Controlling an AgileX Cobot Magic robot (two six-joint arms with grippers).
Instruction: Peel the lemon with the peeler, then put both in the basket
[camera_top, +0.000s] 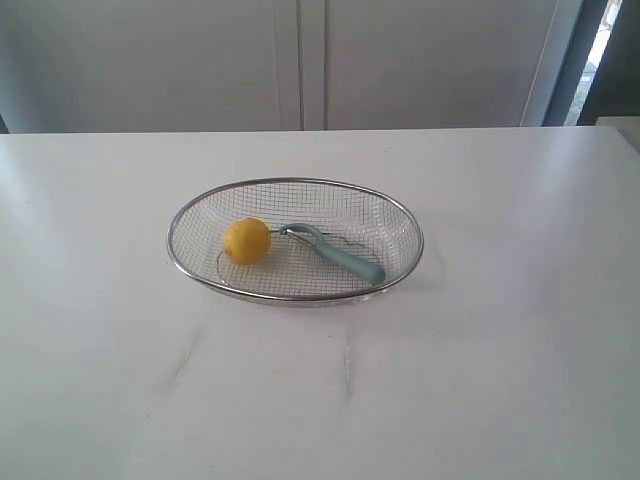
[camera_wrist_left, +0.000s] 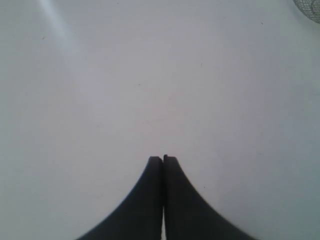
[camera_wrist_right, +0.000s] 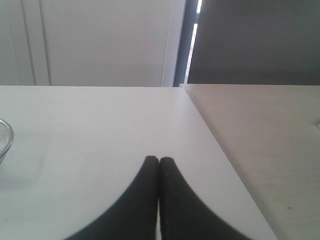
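Note:
The silver wire-mesh basket (camera_top: 400, 215) stands in the middle of the white table. Inside it lies the yellow lemon (camera_top: 246, 241) on the left, with the pale teal peeler (camera_top: 345, 258) beside it, blade head toward the lemon. Neither arm shows in the exterior view. My left gripper (camera_wrist_left: 163, 159) is shut and empty over bare table; a bit of the basket's mesh (camera_wrist_left: 309, 9) shows at that view's corner. My right gripper (camera_wrist_right: 159, 160) is shut and empty too, with the basket's rim (camera_wrist_right: 5, 135) at that view's edge.
The white table (camera_top: 500, 350) reaches to a pale cabinet wall (camera_top: 300, 60) at the back. In the right wrist view the table's edge (camera_wrist_right: 220, 145) borders a beige surface (camera_wrist_right: 270, 140).

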